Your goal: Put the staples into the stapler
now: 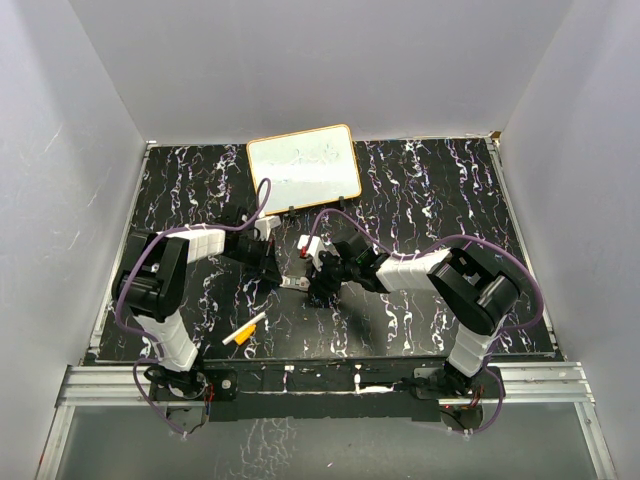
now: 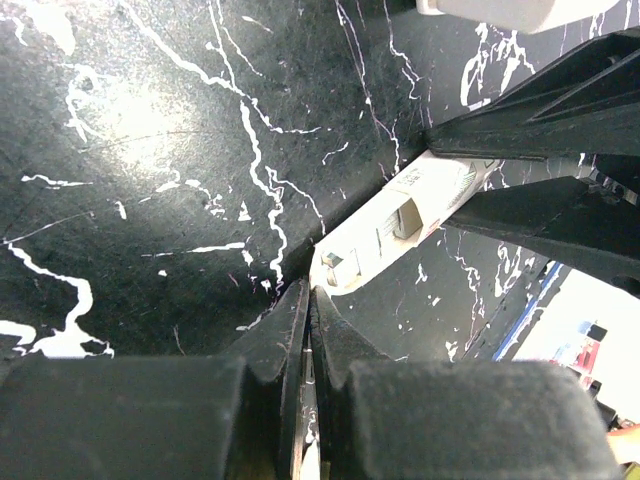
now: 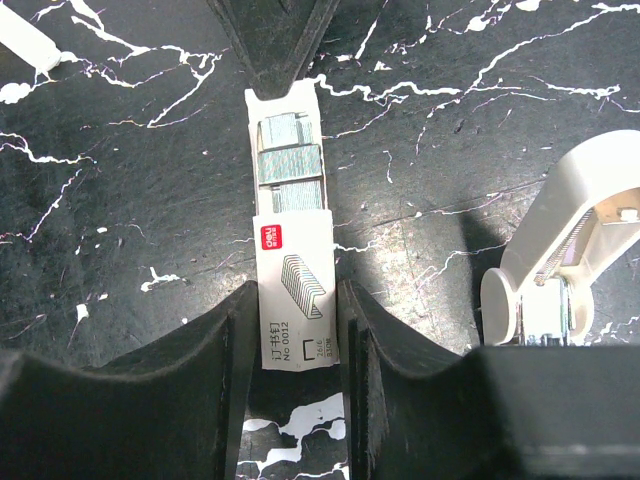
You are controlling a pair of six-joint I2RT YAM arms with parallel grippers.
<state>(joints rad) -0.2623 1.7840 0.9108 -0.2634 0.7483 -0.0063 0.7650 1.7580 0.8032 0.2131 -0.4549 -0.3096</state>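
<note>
The staples pack (image 3: 293,255) is a white sleeve with its inner tray slid partly out, showing grey staple strips (image 3: 290,165). My right gripper (image 3: 297,300) is shut on the sleeve's sides and holds it just above the table. My left gripper (image 2: 308,292) is shut on the far end of the tray, and the pack (image 2: 400,225) stretches away from it. The left fingertips (image 3: 275,40) show at the tray's end in the right wrist view. In the top view both grippers, left (image 1: 283,280) and right (image 1: 318,290), meet at the pack (image 1: 298,284). The cream stapler (image 3: 560,240) stands behind the pack, also seen from above (image 1: 312,246).
A white stick and an orange object lie side by side near the front left of the black marbled table (image 1: 420,190). A small whiteboard (image 1: 303,165) stands propped at the back. Grey walls close in the table on three sides.
</note>
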